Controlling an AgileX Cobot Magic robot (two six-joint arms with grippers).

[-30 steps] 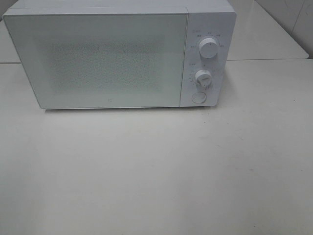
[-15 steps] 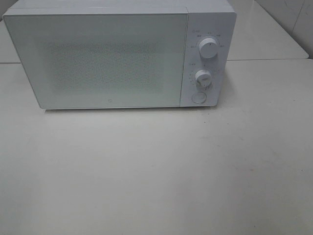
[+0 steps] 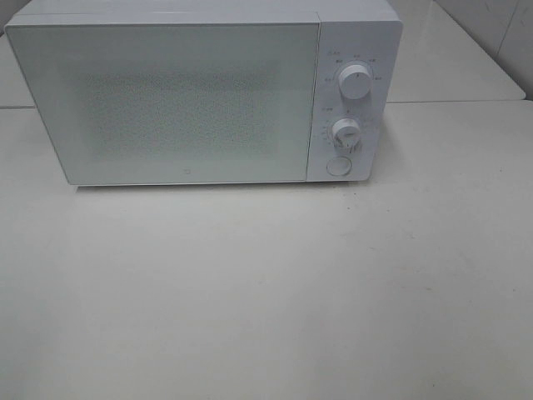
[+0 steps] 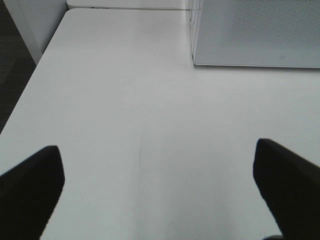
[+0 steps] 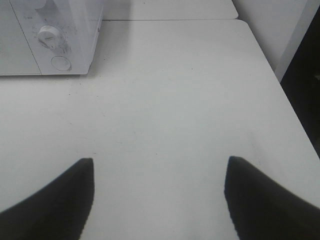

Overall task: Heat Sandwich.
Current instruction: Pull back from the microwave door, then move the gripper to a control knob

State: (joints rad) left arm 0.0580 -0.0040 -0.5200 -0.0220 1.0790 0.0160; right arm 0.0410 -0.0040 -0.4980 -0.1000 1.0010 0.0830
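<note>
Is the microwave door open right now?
No, in the exterior high view the microwave door sits shut, flush with the control panel beside it.

- Worktop [image 3: 266,292]: plain matte white, fills the near part of the exterior high view. Both wrist views show a rounded far corner.
- Second white worktop [image 3: 454,62] stands directly behind the first, with a thin dark seam [image 3: 458,102] between the two.
- Wall [image 3: 500,29]: pale tiles with grey grout lines, at the far right of the exterior view.
- Floor [image 4: 12,70]: dark grey, visible past the worktop's left edge and also past its right edge.
- White upright surface [image 5: 272,30] beyond the right edge; wall or panel, cannot tell.
- Light: even and diffuse, with a soft sheen on the rear worktop.
</note>
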